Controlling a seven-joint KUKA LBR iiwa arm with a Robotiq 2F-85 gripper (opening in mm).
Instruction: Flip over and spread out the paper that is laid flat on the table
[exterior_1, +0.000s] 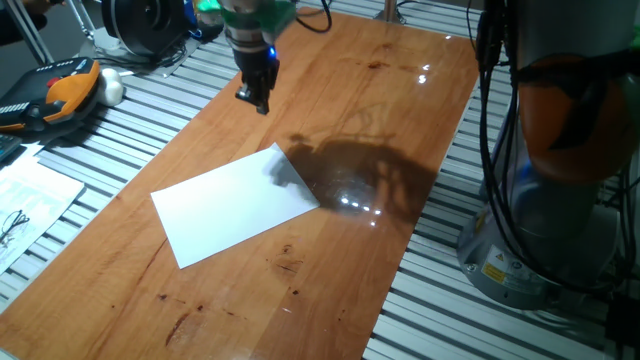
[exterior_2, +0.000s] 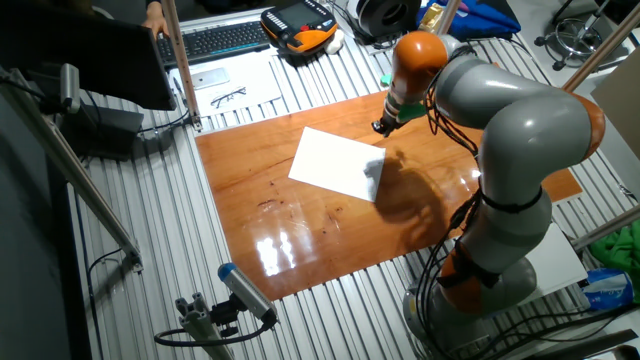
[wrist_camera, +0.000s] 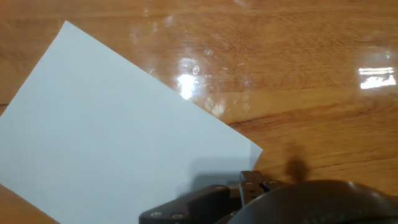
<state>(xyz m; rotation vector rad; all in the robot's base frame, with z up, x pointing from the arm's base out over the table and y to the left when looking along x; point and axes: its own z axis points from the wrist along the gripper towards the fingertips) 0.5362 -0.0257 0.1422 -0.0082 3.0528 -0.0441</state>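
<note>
The gripper (exterior_1: 256, 97) hangs above the table (exterior_1: 400, 110), clear of the paper (exterior_1: 235, 204) and holding nothing; its fingers are shut. The paper lies flat, white face up, mid-table, skewed to the edges.

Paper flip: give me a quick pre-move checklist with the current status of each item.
1. Paper lies flat on the table, plain white face up: ok.
2. Whole sheet sits on the board, no edge overhanging: ok.
3. Gripper is clear of the sheet, raised above the table beyond its far corner: ok.
4. Jaw state: shut; the fingers are close together.
5. Nothing resting on the paper, only the arm's shadow at one corner: ok.
6. A corner lifted enough to pinch: not ok, all corners lie flat.
</note>
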